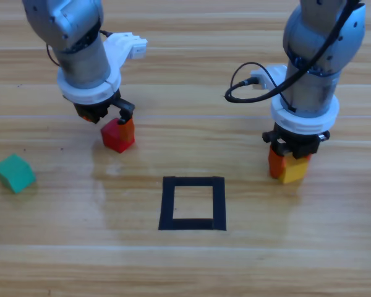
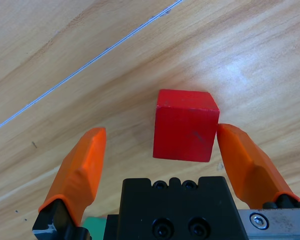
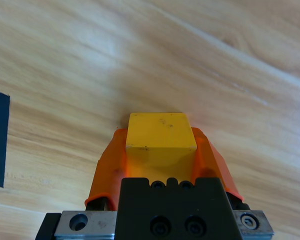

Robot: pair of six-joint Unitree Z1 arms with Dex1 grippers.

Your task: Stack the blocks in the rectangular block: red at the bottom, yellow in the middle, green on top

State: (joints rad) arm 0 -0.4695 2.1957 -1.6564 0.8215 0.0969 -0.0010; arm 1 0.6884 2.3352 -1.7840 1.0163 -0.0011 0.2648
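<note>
Black tape outline (image 1: 193, 203) on table (image 1: 185, 266) holds nothing. Three cubes, one each: yellow cube (image 3: 161, 133) clenched in right end effector (image 3: 160, 150); red cube (image 2: 185, 125) between released left end effector (image 2: 157, 145) jaws, touching one; teal-green cube (image 1: 15, 173) well apart.

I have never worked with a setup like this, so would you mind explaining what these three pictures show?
Two grey robot arms work at a wooden table. One picture looks down from above; the other two come from cameras on each arm's wrist. The left gripper is open around the red cube, with one jaw touching it. The right gripper is shut on the yellow cube. A green cube lies apart at the left. Between the arms, nearer the front, is a square of black tape with no cube in it yet.
</note>
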